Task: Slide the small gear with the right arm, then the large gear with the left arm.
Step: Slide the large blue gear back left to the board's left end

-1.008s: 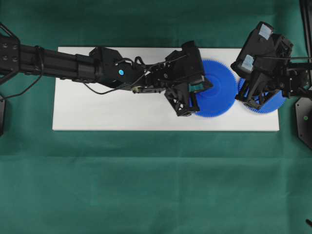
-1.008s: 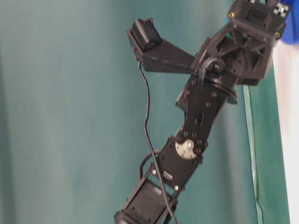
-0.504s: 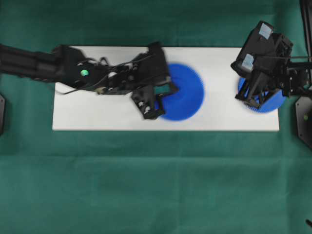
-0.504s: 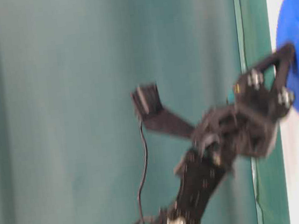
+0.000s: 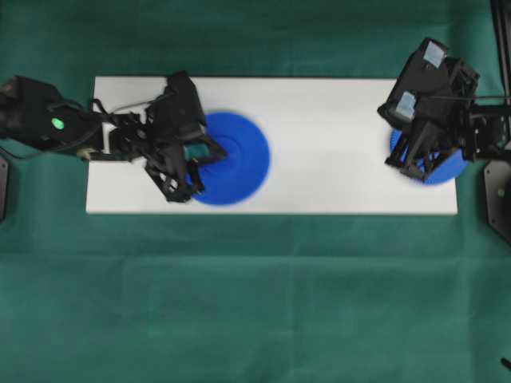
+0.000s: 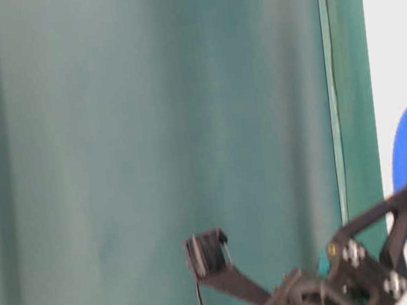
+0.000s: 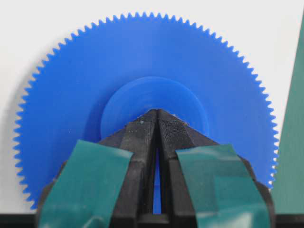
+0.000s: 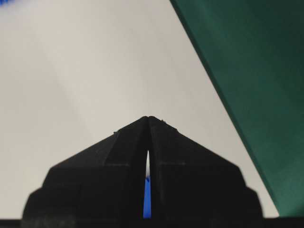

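The left gripper (image 7: 156,114) is pressing its closed tips on the hub of the large gear (image 5: 231,158), which is lying toward the left end of the white board (image 5: 335,104); steady downward pressure should keep it from slipping. The right gripper (image 8: 148,118), fingers together, is resting over the small gear (image 5: 437,169) at the board's right end.

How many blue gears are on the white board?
2. The large gear lies toward the board's left end, under the left gripper. The small gear lies at the right end, partly hidden beneath the right arm.
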